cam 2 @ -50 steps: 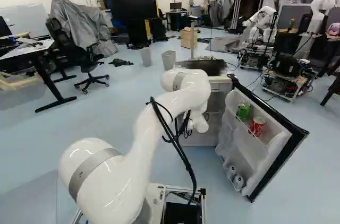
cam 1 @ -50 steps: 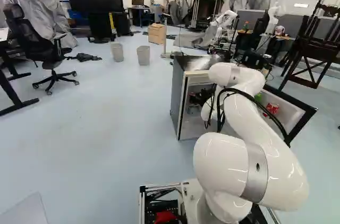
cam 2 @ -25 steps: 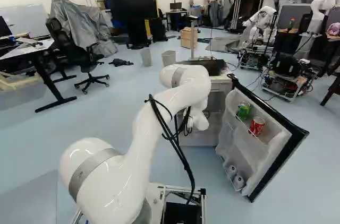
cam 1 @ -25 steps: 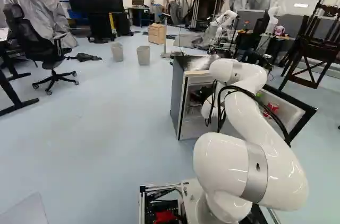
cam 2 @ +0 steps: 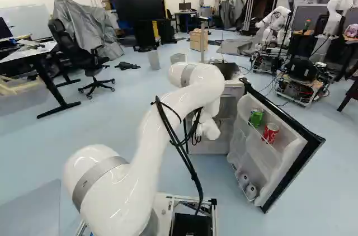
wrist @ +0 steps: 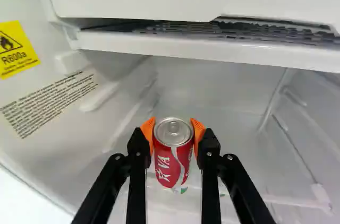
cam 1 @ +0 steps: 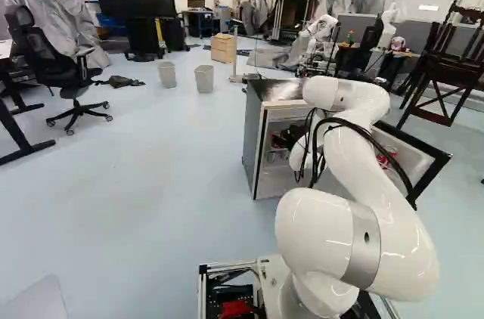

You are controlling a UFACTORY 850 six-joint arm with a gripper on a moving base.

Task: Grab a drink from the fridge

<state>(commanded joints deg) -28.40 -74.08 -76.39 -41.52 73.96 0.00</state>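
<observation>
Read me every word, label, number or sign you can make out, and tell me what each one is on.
"R600a", under a flame in a warning triangle: yellow sticker on the fridge's inner wall.
Text block below it: too small to read.
Held can, in the pincer: white lettering, not surely readable.
Green can, red door can: too small to read.

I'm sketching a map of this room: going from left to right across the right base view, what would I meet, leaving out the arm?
Black office chair → dark cloth on the floor → grey bin → second bin → light brown box → green can → red can.
</observation>
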